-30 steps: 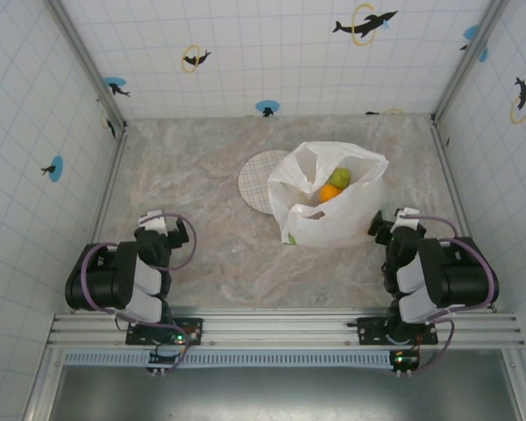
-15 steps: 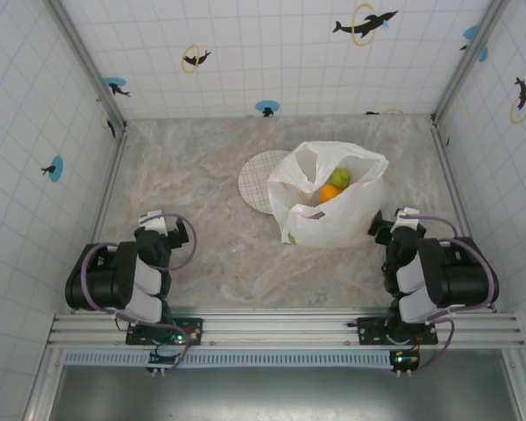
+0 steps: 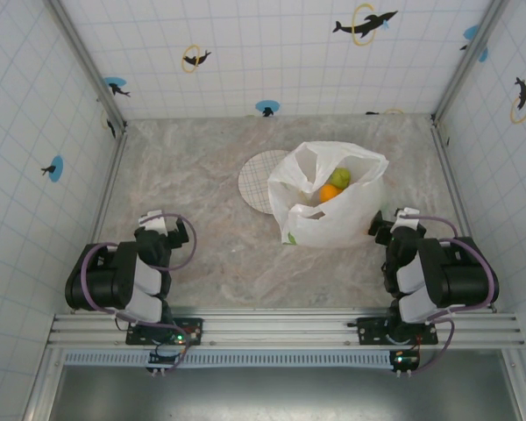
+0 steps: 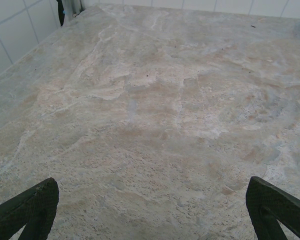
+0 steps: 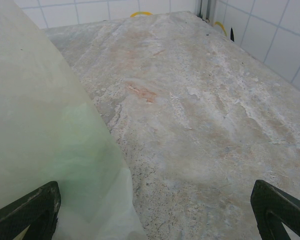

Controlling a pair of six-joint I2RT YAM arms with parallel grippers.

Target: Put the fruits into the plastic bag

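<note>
Counter (image 3: 202,175): marbled grey-beige stone, with tiled walls on three sides that carry dolphin stickers.

Plastic bag (image 3: 333,219): stands right of centre, in the far half of the counter, mouth gaping upward. White, thin, crinkled. A small green mark (image 3: 291,238) sits at its near-left corner. Through the mouth show an orange fruit (image 3: 330,193) and a green fruit (image 3: 339,178), touching, with the green one on the far side (what lies lower in the bag cannot be made out through the film).

Plate (image 3: 256,180): flat, white, round, on the counter just left of the bag. The bag covers its right edge. Nothing lies on the part that shows.

Left tool (image 3: 162,230): near-left corner, over bare counter, well apart from the bag and the plate. Jaws wide, nothing between them. In the wrist view its dark fingers (image 4: 32,210) sit in the two bottom corners with bare stone between and beyond them.

Right tool (image 3: 396,226): near-right, just beside the bag's near-right side. Jaws wide, gripping nothing. In the wrist view its fingers (image 5: 280,212) are again at the bottom corners. The bag's pale wall rises over the left part of that view, with a faint green tint showing through. I cannot tell whether the film touches the left-hand finger.
</note>
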